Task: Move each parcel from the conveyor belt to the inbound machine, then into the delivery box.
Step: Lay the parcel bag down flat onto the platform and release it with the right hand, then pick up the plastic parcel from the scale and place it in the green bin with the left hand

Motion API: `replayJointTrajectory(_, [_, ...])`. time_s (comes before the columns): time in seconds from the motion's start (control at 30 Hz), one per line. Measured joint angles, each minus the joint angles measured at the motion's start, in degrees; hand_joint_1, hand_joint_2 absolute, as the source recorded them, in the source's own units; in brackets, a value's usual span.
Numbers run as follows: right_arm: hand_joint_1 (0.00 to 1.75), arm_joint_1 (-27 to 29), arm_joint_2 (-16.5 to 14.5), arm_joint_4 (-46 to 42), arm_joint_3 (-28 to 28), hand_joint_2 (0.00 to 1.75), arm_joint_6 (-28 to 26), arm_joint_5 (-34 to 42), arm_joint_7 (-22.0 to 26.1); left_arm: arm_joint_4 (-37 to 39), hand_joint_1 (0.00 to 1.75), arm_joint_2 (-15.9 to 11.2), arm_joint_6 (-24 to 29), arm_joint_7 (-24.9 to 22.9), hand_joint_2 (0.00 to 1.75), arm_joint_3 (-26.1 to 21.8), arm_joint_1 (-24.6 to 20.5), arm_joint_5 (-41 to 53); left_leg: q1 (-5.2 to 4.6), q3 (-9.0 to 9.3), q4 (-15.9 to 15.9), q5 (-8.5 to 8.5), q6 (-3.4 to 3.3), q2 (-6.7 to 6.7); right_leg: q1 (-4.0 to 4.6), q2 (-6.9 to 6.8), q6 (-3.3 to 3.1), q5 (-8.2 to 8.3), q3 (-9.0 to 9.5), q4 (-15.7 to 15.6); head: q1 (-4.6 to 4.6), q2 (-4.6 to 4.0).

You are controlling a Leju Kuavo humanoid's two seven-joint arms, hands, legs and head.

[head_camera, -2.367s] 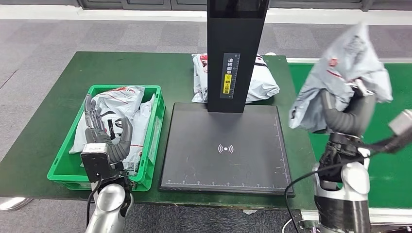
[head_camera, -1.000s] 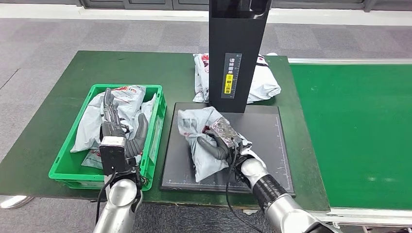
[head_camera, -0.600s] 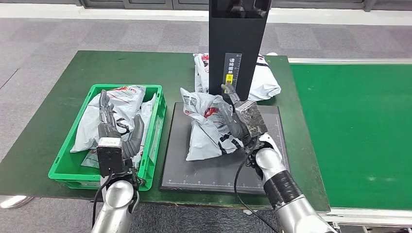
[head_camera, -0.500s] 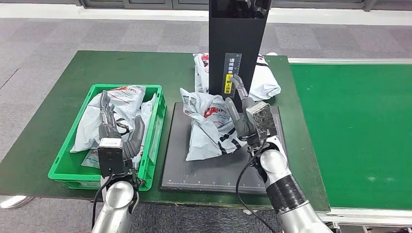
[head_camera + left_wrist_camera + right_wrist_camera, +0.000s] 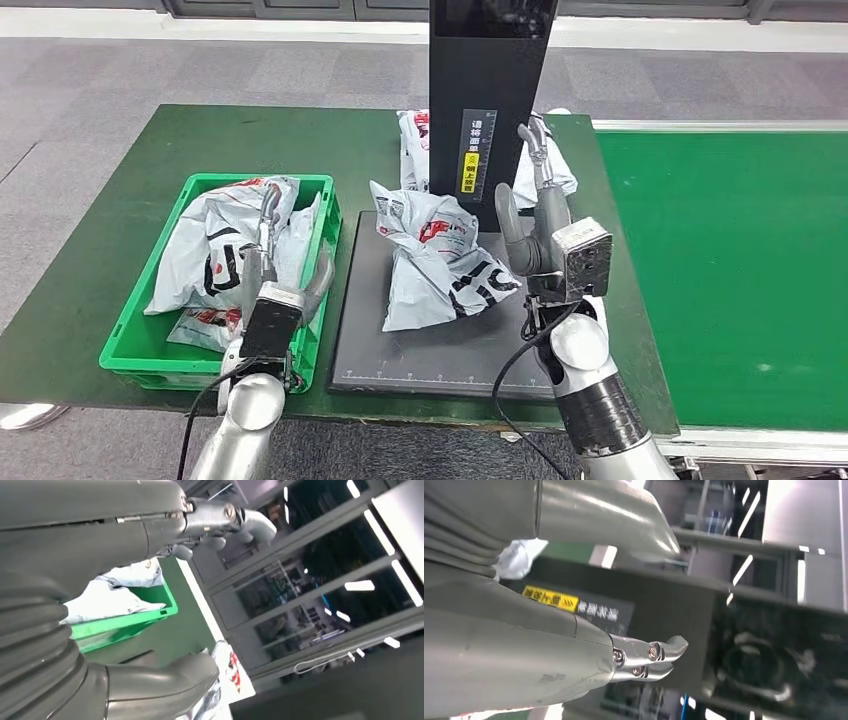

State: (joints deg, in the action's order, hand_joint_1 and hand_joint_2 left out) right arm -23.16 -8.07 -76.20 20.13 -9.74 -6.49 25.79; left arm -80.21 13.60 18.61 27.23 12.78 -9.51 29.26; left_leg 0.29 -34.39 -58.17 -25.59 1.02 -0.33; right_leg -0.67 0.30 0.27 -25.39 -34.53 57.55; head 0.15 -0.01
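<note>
A crumpled grey parcel [image 5: 438,260] with red and black print lies on the black plate of the inbound machine [image 5: 545,330], free of both hands. My right hand [image 5: 537,215] is raised to the right of it, fingers spread and upright, empty; the right wrist view shows its fingers [image 5: 644,655] before the machine's black column. My left hand [image 5: 277,265] hovers over the right edge of the green delivery box [image 5: 130,340], open and empty, its thumb [image 5: 155,685] apart from the fingers. Several grey parcels [image 5: 215,255] lie in the box.
The machine's black column [image 5: 487,100] rises behind the plate, with another grey parcel [image 5: 545,175] on the table behind it. The green conveyor belt [image 5: 740,270] runs along the right. The dark green table [image 5: 120,180] extends to the left of the box.
My right hand carried the parcel from the belt to the machine plate, let it go, then rose and drew back to the right. My left hand shifted right towards the box's edge.
</note>
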Motion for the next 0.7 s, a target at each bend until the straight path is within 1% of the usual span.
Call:
replayJointTrajectory(0.07, [0.00, 0.75, 0.05, -1.71, 0.00, 1.75, -2.47, -0.38, 0.30, 0.44, 0.00, -0.19, -1.62, -1.68, 1.75, 0.78, -0.64, 4.65, -0.01, 0.00, -0.01, -0.01, 0.00, 0.02, 0.00, 0.02, 0.00, 0.00, -0.04, -0.01, 0.00, 0.00])
replayJointTrajectory(0.17, [0.00, 2.82, 0.12, -5.13, -0.01, 1.75, -8.38, 0.35, 1.80, 2.45, 0.00, -0.56, -4.87, -4.07, 1.75, 3.58, -2.54, 15.08, -0.01, -0.02, -0.01, -0.01, 0.00, -0.15, -0.01, -0.13, 0.00, -0.02, -0.02, -0.02, 0.00, 0.00])
replayJointTrajectory(0.27, [0.00, 6.01, 0.25, -9.23, -0.36, 1.75, -13.05, 3.33, 3.82, 5.97, 0.00, -0.58, -5.97, -5.32, 1.75, 6.74, -4.85, 21.14, -0.03, -0.02, -0.01, -0.04, 0.03, -0.07, -0.03, -0.04, 0.00, -0.02, -0.07, -0.03, 0.00, -0.01])
replayJointTrajectory(0.37, [0.00, 10.52, 0.31, -13.75, -1.73, 1.75, -17.86, 6.89, 6.69, 11.24, 0.00, -0.50, -6.79, -6.71, 1.75, 9.81, -8.41, 25.81, -0.05, -0.03, -0.01, -0.05, 0.02, -0.12, -0.05, -0.09, 0.02, -0.03, -0.02, -0.03, 0.00, -0.01])
replayJointTrajectory(0.43, [0.00, 12.83, 0.33, -16.19, -2.59, 1.75, -19.26, 7.72, 7.54, 14.58, 0.00, -0.32, -6.73, -6.95, 1.75, 11.44, -10.13, 27.09, -0.05, -0.03, 0.00, -0.07, 0.03, -0.05, -0.06, -0.02, 0.01, -0.02, -0.03, -0.02, 0.01, 0.00])
replayJointTrajectory(0.5, [0.00, 14.41, 0.35, -17.94, -2.98, 1.75, -19.48, 7.92, 7.66, 17.16, 0.00, -0.08, -6.42, -6.90, 1.75, 12.48, -11.39, 27.27, -0.05, -0.01, 0.00, -0.10, 0.05, 0.11, -0.06, 0.13, 0.00, -0.01, -0.07, -0.02, 0.01, 0.01])
replayJointTrajectory(0.7, [0.00, 16.44, 0.35, -20.90, -3.70, 1.75, -19.92, 8.06, 7.66, 21.46, 0.00, 0.20, -6.25, -6.83, 1.75, 13.90, -13.34, 27.27, -0.04, 0.02, 0.01, -0.10, 0.08, 0.14, -0.03, 0.15, 0.00, -0.01, -0.08, 0.00, 0.00, 0.01])
